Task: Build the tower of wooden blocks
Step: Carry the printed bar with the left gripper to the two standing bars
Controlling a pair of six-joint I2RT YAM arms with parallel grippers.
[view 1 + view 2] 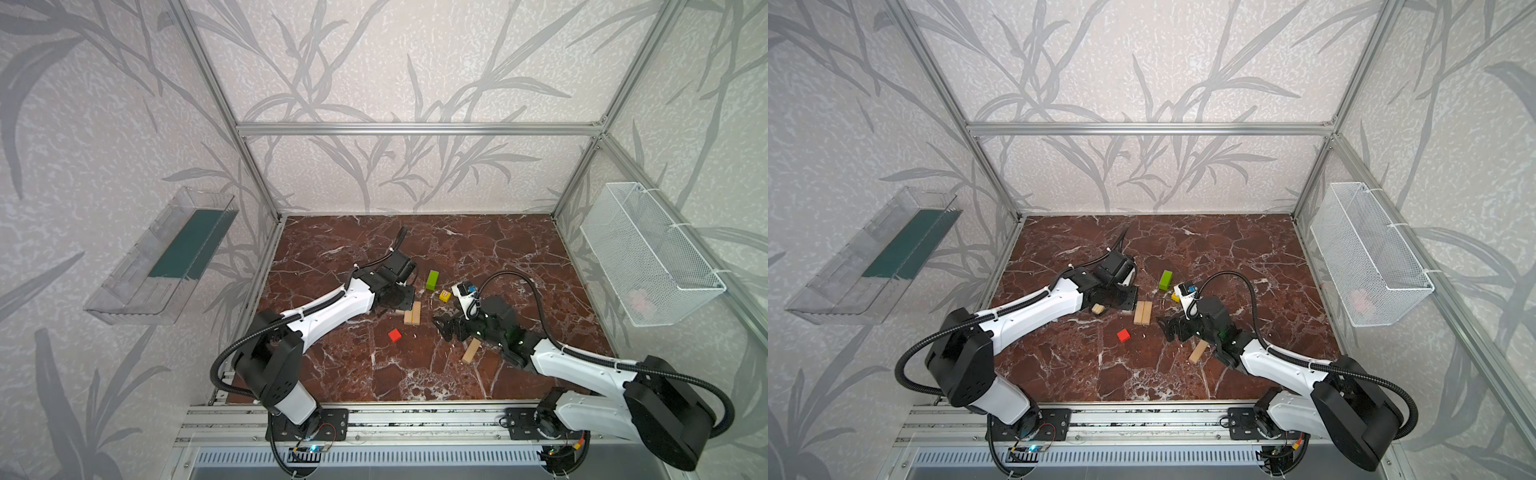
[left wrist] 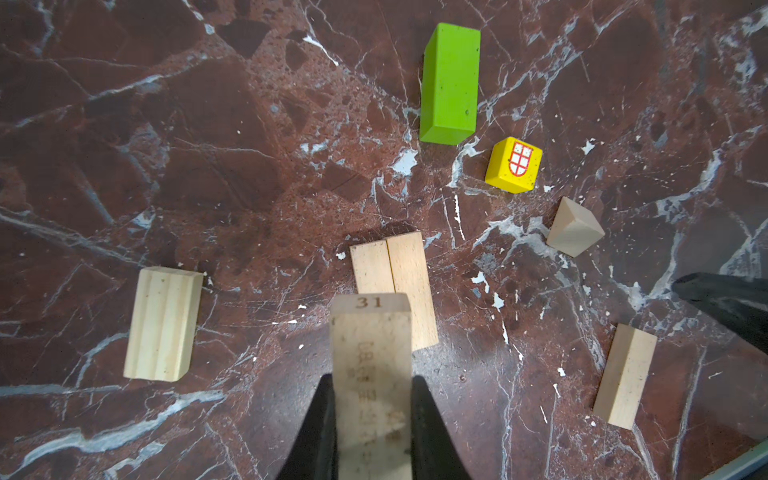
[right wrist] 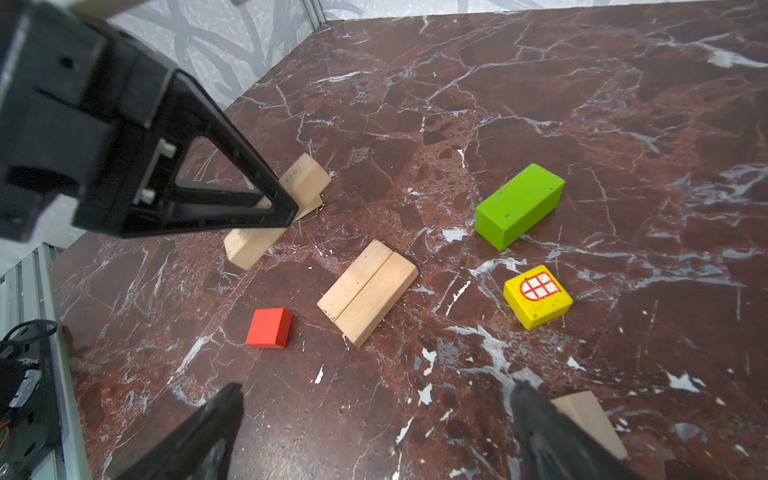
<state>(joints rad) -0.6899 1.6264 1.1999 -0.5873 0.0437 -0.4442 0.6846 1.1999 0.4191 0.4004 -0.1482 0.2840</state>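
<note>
Reaching in from both sides of a dark red marble counter (image 1: 498, 249), two robot arms work among scattered wood blocks. No tower stands yet.

Farthest left, a pale ridged block (image 1: 1097, 308) lies flat, partly under the left arm. Beside it, the left end effector (image 2: 372, 380) pinches a plain plank stamped 31 (image 2: 371, 328) by its long sides. The plank appears to be lifted off the counter, its free end pointing toward a pair of planks (image 1: 412, 313). These two lie flat, touching along their lengths. We judge they are the base, and that the carried plank is held this way so it can be laid on top of them.

A red cube (image 1: 395, 335) sits near the pair, on the side closer to the arm bases. Further right lie a lime-green bar (image 1: 432, 279) and, just beside it, a yellow cube (image 1: 445, 295) with a painted window. Both look ready for later layers. A small wedge-shaped piece (image 2: 573, 226) rests near the yellow cube.

The right end effector (image 3: 378, 388) hovers with its jaws spread wide and nothing between them. We judge it is waiting clear of the base. A loose plank (image 1: 471, 350) lies under the right arm.
</note>
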